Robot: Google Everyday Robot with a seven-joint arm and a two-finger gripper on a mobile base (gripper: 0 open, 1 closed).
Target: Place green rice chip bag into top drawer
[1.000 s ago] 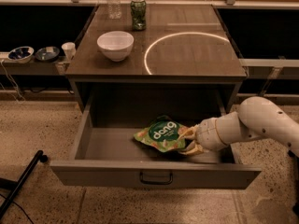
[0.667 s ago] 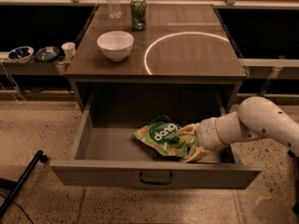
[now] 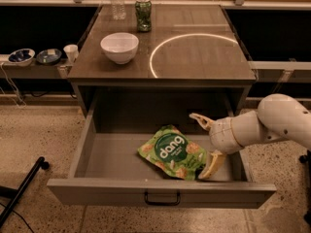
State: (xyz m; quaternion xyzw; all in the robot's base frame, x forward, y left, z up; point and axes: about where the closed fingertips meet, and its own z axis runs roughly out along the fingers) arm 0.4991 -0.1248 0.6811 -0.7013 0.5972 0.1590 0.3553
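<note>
1. Drawer [image 3: 97,191]: stands open at lower centre of the frame, with its handle [image 3: 162,198] facing the camera.
2. Bag [image 3: 172,152]: lies flat on the drawer floor, right of centre, label up and lettering running diagonally. It sits wholly inside the drawer walls.
3. Gripper [image 3: 205,142]: inside the drawer at centre right, just beside the bag's right edge. Its fingers [image 3: 200,120] are spread wide, one high and one low, with nothing held between them. Whether the low finger touches the bag's corner cannot be told.
4. Cabinet top [image 3: 204,67]: a bowl [image 3: 119,46], can [image 3: 143,13] and bottle [image 3: 116,1] stand at upper left, well apart from the bag.
5. Step in hand: judged to be the release. The bag appears set down, so placement is nearly complete.
6. Next move: raise the gripper and draw it out to the right. This calls for keeping the low finger from dragging the bag, and for clearing both the drawer's right wall and the cabinet edge above.
</note>
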